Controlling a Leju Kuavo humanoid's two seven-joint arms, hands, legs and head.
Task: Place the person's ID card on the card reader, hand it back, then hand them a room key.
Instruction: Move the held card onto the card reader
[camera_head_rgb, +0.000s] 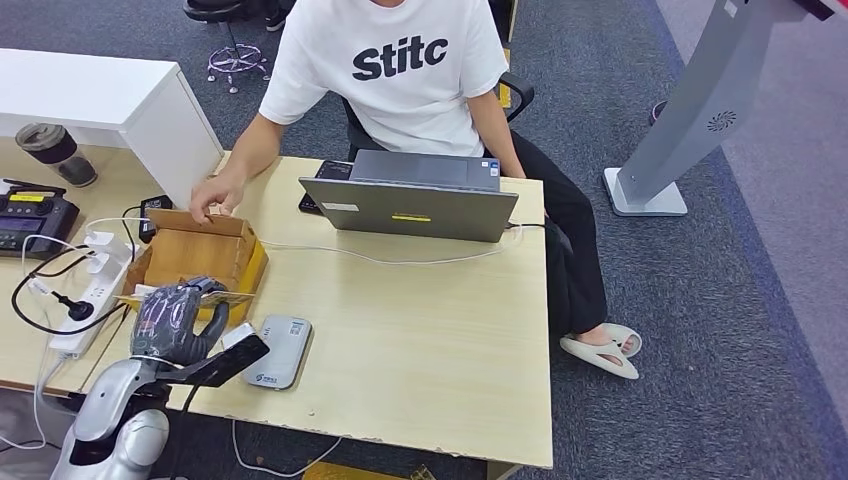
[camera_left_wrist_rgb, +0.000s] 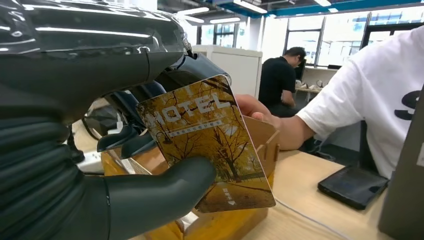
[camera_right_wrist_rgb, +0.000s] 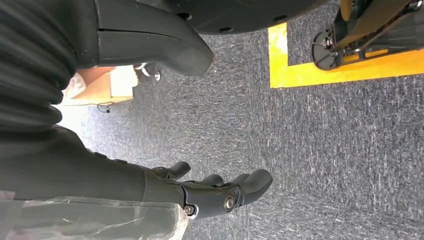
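My left hand (camera_head_rgb: 175, 318) hovers over the near edge of the cardboard box (camera_head_rgb: 195, 258) at the table's left. It pinches a room key card (camera_left_wrist_rgb: 207, 140), printed with yellow autumn trees and the word HOTEL, between thumb and fingers. The grey card reader (camera_head_rgb: 280, 350) lies flat on the table just right of that hand. The person in a white shirt (camera_head_rgb: 395, 70) sits across the table, one hand (camera_head_rgb: 212, 195) resting on the box's far edge. My right hand (camera_right_wrist_rgb: 215, 192) hangs over the carpet, fingers apart and holding nothing.
An open grey laptop (camera_head_rgb: 415, 195) stands mid-table in front of the person, a dark phone (camera_left_wrist_rgb: 354, 186) beside it. A power strip with cables (camera_head_rgb: 85, 290) and a black device (camera_head_rgb: 30, 220) lie at the left. A grey kiosk stand (camera_head_rgb: 690, 120) is on the carpet at right.
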